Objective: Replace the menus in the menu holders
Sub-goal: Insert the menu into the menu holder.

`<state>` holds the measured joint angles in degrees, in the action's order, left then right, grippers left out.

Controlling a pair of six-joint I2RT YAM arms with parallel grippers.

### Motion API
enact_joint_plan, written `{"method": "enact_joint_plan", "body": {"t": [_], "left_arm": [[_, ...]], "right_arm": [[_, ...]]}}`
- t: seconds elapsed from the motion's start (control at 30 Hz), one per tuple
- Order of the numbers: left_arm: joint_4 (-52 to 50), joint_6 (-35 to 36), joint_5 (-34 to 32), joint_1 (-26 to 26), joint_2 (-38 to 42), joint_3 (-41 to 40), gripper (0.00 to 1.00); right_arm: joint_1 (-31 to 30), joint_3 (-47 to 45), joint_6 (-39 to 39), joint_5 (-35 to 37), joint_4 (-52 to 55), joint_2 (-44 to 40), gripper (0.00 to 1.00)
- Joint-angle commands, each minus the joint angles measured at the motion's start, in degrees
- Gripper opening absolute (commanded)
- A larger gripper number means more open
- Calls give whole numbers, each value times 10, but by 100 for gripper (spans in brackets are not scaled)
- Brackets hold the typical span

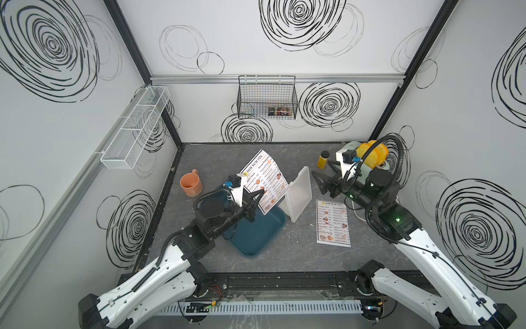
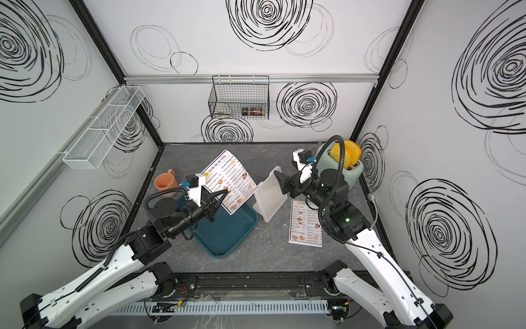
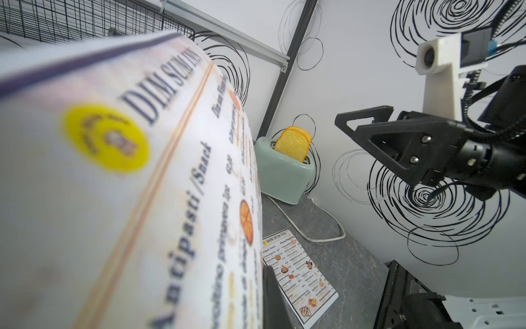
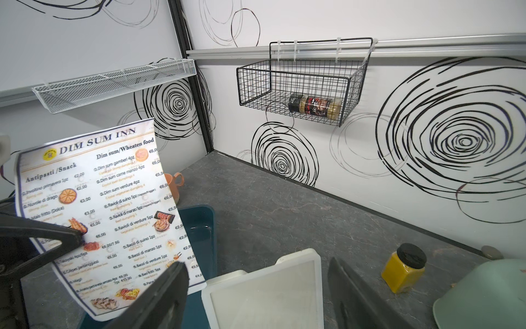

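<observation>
My left gripper (image 1: 254, 199) is shut on the lower edge of a menu (image 1: 264, 178), a white "DIM SUM INN" sheet. It holds the sheet up, curling, above the teal tray (image 1: 256, 233). The sheet fills the left wrist view as a blurred menu (image 3: 142, 171). A second menu (image 1: 333, 222) lies flat on the table to the right. The white menu holder (image 1: 297, 193) leans tilted between them. My right gripper (image 4: 257, 267) is open, its jaws wide and empty, above and to the right of the menu holder.
An orange mug (image 1: 191, 184) stands left of the tray. A mint toaster (image 2: 347, 168) with toast and a yellow jar (image 1: 324, 159) sit in the back right corner. A black wire basket (image 1: 267, 98) and a white mesh shelf (image 1: 136, 128) hang on the walls.
</observation>
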<state>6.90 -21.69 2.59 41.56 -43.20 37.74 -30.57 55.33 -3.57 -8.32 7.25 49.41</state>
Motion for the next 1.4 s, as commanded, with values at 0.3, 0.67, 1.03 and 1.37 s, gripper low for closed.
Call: {"method": "enact_joint_plan", "body": {"t": [0.3, 0.67, 1.03, 1.37], "left_arm": [[64, -23, -6, -9, -10, -10, 0], [78, -26, -4, -10, -18, -27, 0], [72, -47, -8, -10, -18, -26, 0], [76, -42, -7, -12, -20, -4, 0]], "right_arm": [[2, 1, -2, -1, -2, -9, 80], [0, 3, -2, 1, 6, -16, 79], [-2, 2, -3, 7, 10, -20, 79], [-5, 0, -6, 9, 5, -23, 79]]}}
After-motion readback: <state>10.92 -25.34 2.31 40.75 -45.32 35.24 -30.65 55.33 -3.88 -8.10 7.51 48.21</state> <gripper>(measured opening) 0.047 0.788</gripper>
